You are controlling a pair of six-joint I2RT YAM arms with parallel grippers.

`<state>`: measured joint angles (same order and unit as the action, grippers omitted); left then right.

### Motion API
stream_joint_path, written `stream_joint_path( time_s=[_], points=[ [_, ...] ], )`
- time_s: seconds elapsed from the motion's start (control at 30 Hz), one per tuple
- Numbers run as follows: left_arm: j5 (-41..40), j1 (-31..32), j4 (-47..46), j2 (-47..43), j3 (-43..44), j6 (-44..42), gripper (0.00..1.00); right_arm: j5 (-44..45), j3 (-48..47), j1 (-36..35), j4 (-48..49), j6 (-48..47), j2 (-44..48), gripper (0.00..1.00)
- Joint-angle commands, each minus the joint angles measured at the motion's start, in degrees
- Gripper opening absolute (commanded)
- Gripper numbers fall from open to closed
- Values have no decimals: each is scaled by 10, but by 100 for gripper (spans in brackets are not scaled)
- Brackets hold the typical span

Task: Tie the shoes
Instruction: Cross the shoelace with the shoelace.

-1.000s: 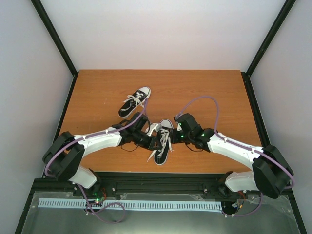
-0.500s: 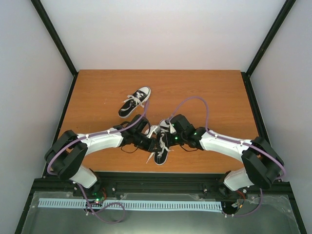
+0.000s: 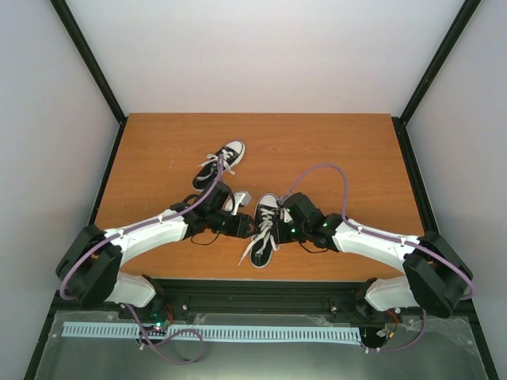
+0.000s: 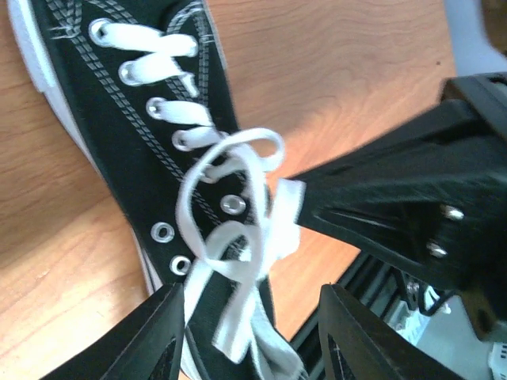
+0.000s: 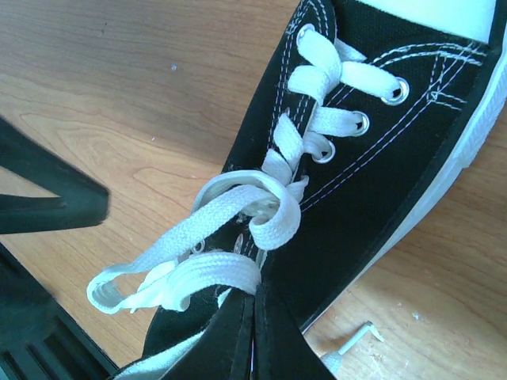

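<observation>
Overhead, a small black canvas sneaker with white rubber toe cap and sole [image 3: 264,241] lies near the 6 o'clock edge of an orange-brown wood-grain table [image 3: 348,150]. Its long axis runs from toe at 12 o'clock to heel at 6 o'clock, between the two arms. Its twin, a second black canvas sneaker [image 3: 219,165], rests at about 11 o'clock of it, beyond the left arm. The left gripper [image 4: 249,313] sits at 9 o'clock of the near shoe, its black fingers about half open and holding nothing. In its own camera the flat white woven lace [image 4: 238,214] lies at 12 o'clock from the gap, and one strand trails down between the fingers without being pinched. The right gripper [image 5: 253,305] comes in from 3 o'clock with fingers pressed together, pinching one band of that lace near the ankle opening. The lace makes a loose, open crossing over the tongue, and in the right wrist view a limp, flattened loop flops toward 8 o'clock. Small metal eyelets [image 5: 394,93] glint along matte canvas with pale stitching; the sole looks like smooth rubber. The crossing is not drawn tight, so the tying seems about midway at best. The left arm appears better placed for the free loop, which lies straight ahead of its open fingers. Soft flat lace will likely slip or twist unless it is taken squarely.
</observation>
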<state>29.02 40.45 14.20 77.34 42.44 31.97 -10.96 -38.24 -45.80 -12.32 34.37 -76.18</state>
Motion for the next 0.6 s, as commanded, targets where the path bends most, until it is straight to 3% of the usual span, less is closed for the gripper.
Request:
stream_joint_path(
  time_s=[0.0, 0.1, 0.2, 0.37, 0.57],
  points=[
    [12, -14, -42, 41, 14, 27, 45, 0, 5, -3, 25, 10, -10, 3],
    [12, -31, -73, 54, 6, 50, 43, 4, 1, -3, 24, 6, -12, 3],
    [24, -39, -90, 57, 10, 50, 50, 2, -1, -3, 24, 5, -16, 3],
    [48, -39, -104, 57, 12, 34, 50, 1, 3, -3, 28, 7, -19, 3],
    [89, -37, -86, 78, 20, 11, 36, 10, 2, -3, 26, 13, -12, 3]
  ],
)
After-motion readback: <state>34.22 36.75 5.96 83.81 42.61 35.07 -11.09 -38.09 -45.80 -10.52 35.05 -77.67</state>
